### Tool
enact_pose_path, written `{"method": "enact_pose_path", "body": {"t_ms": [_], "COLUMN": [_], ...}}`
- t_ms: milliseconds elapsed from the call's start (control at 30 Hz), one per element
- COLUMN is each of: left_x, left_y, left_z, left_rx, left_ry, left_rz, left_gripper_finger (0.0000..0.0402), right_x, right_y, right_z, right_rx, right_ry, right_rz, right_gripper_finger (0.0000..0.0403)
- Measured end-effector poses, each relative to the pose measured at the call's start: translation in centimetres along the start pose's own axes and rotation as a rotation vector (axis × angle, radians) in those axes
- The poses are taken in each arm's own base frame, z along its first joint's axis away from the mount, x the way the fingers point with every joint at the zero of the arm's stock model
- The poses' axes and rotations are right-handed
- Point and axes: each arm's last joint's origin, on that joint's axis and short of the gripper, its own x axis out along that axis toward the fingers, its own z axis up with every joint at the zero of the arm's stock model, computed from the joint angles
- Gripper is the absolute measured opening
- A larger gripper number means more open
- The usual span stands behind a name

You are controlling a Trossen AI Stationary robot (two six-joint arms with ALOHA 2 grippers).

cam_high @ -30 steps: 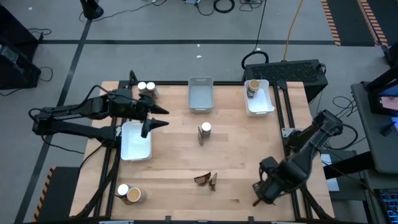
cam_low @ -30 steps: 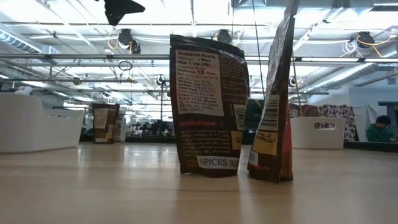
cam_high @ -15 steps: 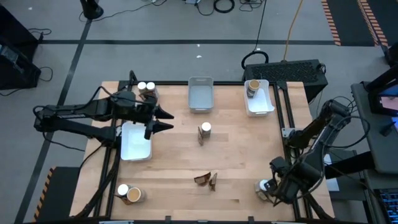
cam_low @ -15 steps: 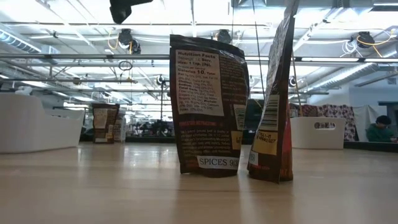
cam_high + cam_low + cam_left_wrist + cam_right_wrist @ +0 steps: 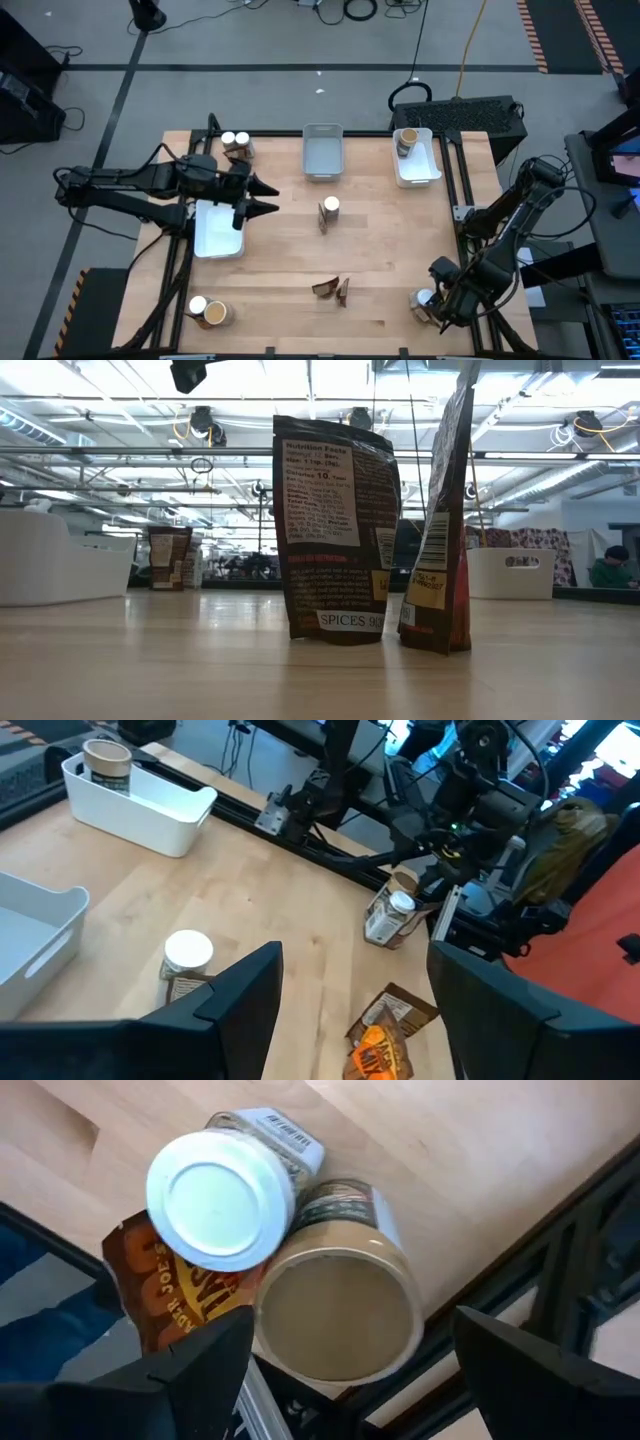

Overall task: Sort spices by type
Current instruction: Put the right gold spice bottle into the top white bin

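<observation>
Two dark spice packets (image 5: 333, 289) stand near the wooden table's (image 5: 380, 250) six-o'clock edge, a white-capped jar (image 5: 329, 211) at centre. Trays: grey tray (image 5: 322, 152) at twelve, white tray (image 5: 418, 160) holding a tub (image 5: 407, 140) at one. The right gripper (image 5: 345, 1355), wide, hovers over jar (image 5: 220, 1198) and tub (image 5: 338, 1315); left gripper (image 5: 258, 197) wide, empty.

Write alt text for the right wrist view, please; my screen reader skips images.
Looking straight down between the right claw's two open dark fingers: a white-capped jar and a tan-topped tub stand touching at the edge of the wooden table. A brown packet sits partly under the jar, and a black metal frame runs past the table's edge.
</observation>
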Motion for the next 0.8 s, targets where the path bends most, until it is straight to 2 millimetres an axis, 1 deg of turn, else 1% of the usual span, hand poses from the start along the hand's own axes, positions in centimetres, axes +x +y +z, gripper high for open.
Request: {"method": "enact_pose_path", "body": {"t_ms": [133, 367, 667, 800], "left_x": [0.0, 0.0, 0.0, 0.0], "left_y": [0.0, 0.1, 0.2, 0.4], "left_z": [0.0, 0.0, -0.1, -0.3], "left_rx": [0.001, 0.028, 0.063, 0.086], "left_ry": [-0.005, -0.017, -0.004, 0.010], "left_rz": [0.011, 0.035, 0.055, 0.081], "left_gripper_finger": [0.0252, 0.0252, 0.0252, 0.0252], "right_x": [0.7, 1.4, 3.2, 3.6], "right_y": [0.1, -0.1, 0.8, 1.2], "right_z": [0.0, 0.2, 0.0, -0.2], "right_rx": [0.003, 0.057, 0.066, 0.064], "right_ry": [0.011, 0.004, 0.015, 0.046], "right_rz": [0.026, -0.005, -0.058, -0.058], "right_gripper_finger": [0.0322, 0.0322, 0.0321, 0.0307]}}
